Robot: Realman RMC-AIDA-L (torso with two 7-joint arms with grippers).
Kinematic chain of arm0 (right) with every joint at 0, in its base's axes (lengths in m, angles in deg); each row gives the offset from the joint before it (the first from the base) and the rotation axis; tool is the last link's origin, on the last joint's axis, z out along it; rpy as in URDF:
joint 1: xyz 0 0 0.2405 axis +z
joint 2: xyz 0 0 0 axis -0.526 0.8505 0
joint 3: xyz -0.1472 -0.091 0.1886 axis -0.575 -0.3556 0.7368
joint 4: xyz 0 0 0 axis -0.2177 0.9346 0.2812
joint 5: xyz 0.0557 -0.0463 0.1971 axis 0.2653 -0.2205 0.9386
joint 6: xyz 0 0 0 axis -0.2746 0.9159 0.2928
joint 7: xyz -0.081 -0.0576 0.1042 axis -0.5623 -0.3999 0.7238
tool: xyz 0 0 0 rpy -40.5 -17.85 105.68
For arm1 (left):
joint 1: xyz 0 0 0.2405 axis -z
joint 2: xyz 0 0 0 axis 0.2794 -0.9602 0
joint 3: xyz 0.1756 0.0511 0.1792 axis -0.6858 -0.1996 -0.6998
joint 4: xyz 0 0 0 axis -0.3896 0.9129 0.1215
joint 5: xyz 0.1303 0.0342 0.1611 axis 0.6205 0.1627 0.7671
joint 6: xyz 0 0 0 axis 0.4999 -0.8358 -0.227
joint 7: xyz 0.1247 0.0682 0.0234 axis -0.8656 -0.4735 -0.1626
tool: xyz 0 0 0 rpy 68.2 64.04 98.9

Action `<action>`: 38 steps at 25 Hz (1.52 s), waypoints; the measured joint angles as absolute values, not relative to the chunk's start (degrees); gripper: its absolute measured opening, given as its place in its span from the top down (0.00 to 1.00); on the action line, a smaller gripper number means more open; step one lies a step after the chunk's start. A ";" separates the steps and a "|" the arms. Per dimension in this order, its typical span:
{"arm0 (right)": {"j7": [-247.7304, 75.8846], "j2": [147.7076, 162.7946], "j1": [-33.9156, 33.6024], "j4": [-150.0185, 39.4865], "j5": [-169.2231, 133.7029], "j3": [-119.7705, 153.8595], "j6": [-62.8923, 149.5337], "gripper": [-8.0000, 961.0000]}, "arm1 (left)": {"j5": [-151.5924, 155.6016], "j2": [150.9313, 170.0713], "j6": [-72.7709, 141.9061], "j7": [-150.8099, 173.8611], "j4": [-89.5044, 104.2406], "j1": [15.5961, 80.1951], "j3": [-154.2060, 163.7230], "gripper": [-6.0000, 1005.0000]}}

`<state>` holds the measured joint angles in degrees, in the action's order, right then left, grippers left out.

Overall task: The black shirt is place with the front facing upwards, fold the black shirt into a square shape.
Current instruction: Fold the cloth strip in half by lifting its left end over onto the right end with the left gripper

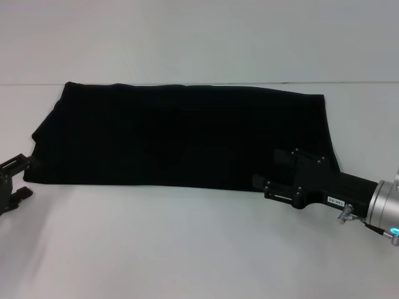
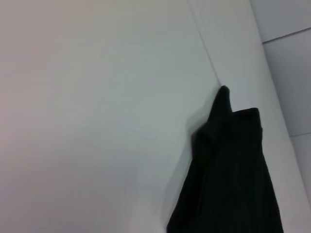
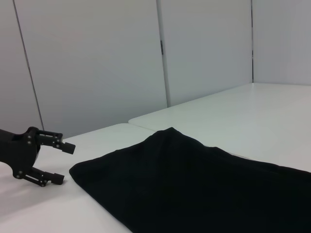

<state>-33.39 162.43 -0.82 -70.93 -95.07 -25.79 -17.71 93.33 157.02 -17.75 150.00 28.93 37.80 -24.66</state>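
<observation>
Lying flat across the white tabletop [image 1: 199, 249], the black shirt [image 1: 181, 134] is already a long band with no lettering showing, so I judge the lengthwise folds done and the crosswise folds to a square left. The left pincer [image 1: 17, 180] stands open just beside its left end, holding nothing. The right pincer [image 1: 267, 169] rests over the near right corner; it is open and holds nothing. Pale wall panels [image 3: 97, 58] stand behind.
</observation>
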 joint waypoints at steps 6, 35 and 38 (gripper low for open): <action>-33.36 162.42 -0.80 -70.94 -95.07 -25.79 -17.63 0.14 | 93.29 157.02 -16.88 150.21 28.63 38.12 -24.25 0.16; -33.19 162.58 -0.44 -70.44 -95.07 -25.79 -17.57 0.14 | 94.11 157.47 -10.91 149.37 26.36 44.56 -24.89 0.16; -33.18 162.59 -0.48 -70.42 -95.07 -25.79 -17.74 0.14 | 94.10 157.47 -10.88 149.26 26.43 44.93 -24.89 0.16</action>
<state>-33.18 162.59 -0.48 -70.42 -95.07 -25.79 -17.74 94.10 157.47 -10.88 149.26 26.43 44.93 -24.89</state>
